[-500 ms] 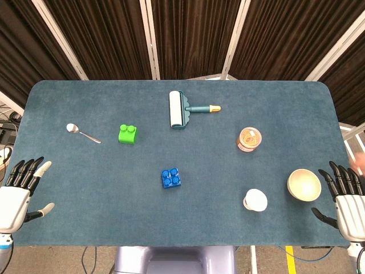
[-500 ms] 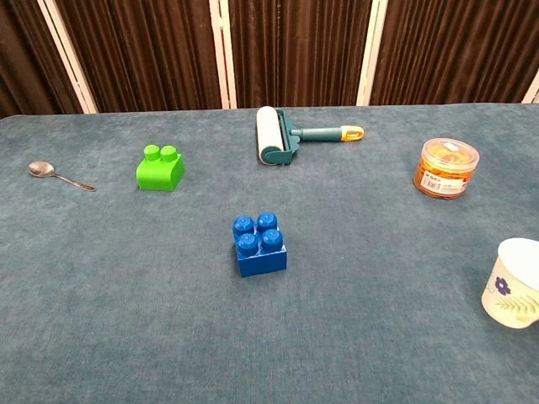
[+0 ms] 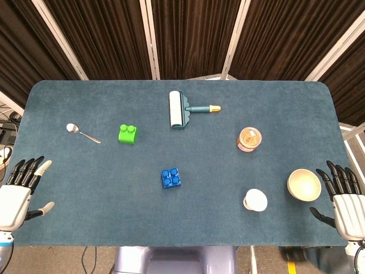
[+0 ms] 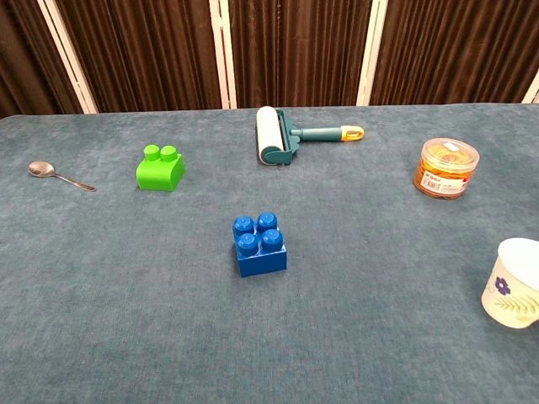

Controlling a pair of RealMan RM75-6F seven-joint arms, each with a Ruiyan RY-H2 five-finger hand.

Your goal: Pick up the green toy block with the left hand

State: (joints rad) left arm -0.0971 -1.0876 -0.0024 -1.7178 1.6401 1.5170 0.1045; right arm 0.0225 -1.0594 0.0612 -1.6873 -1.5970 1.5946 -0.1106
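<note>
The green toy block (image 3: 128,134) sits upright on the blue table cloth at left of centre, two studs on top; the chest view shows the green toy block (image 4: 160,168) too. My left hand (image 3: 20,194) hovers at the table's near left corner, fingers spread and empty, well away from the block. At the near right corner my right hand (image 3: 345,202) is likewise spread with nothing in it. Neither hand appears in the chest view.
A metal spoon (image 3: 82,133) lies left of the green block. A blue block (image 3: 171,178) sits mid-table, a lint roller (image 3: 182,109) further back. An orange-lidded jar (image 3: 249,139), a white cup (image 3: 255,200) and a cream bowl (image 3: 303,184) stand on the right.
The hands and table objects hold their places. A pinkish shape at the right edge is gone, and a dark shape now shows below the table's front right edge.
</note>
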